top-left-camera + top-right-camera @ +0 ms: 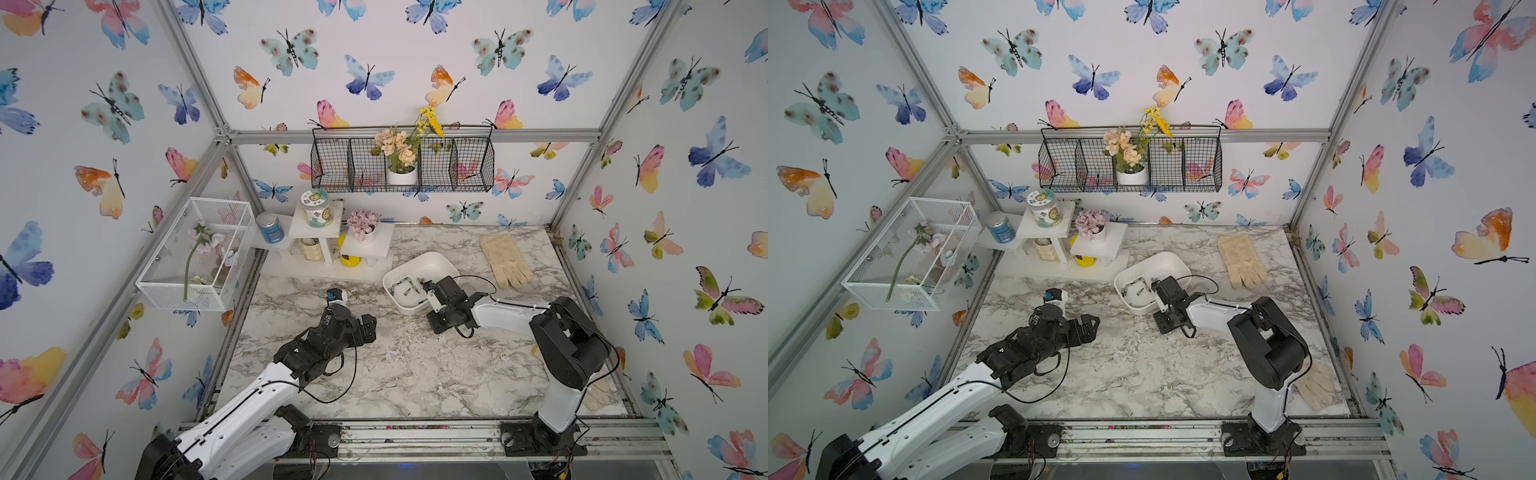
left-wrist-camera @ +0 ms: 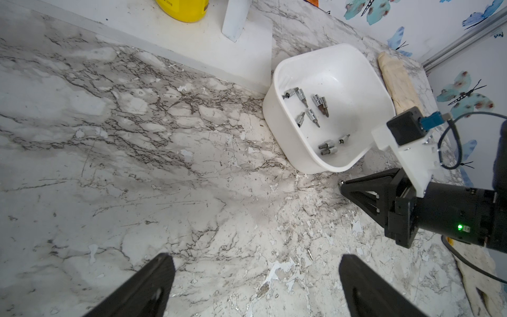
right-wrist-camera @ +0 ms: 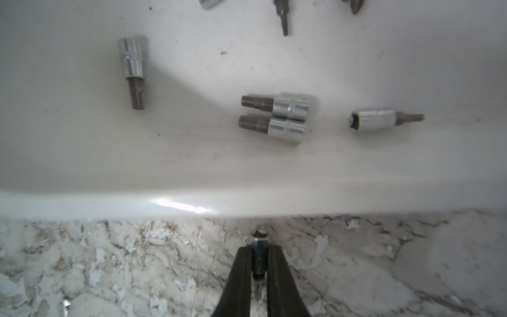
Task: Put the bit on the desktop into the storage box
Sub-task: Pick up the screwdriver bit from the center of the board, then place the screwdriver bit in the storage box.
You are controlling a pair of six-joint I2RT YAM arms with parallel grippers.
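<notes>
Right pincer (image 3: 259, 248): closed on one bit (image 3: 259, 260), clamped between both jaws.
Bit location: just outside the storage box (image 3: 164, 203), beside its rim, above the bench (image 3: 109, 260); contact with the bench cannot be determined.
Left pincer (image 2: 255, 256): jaws spread wide, holding nothing; well apart from the storage box, over the bench.
Storage box contents: loose bits (image 2: 318, 103) lying flat on the box floor; two lie side by side, touching.
</notes>
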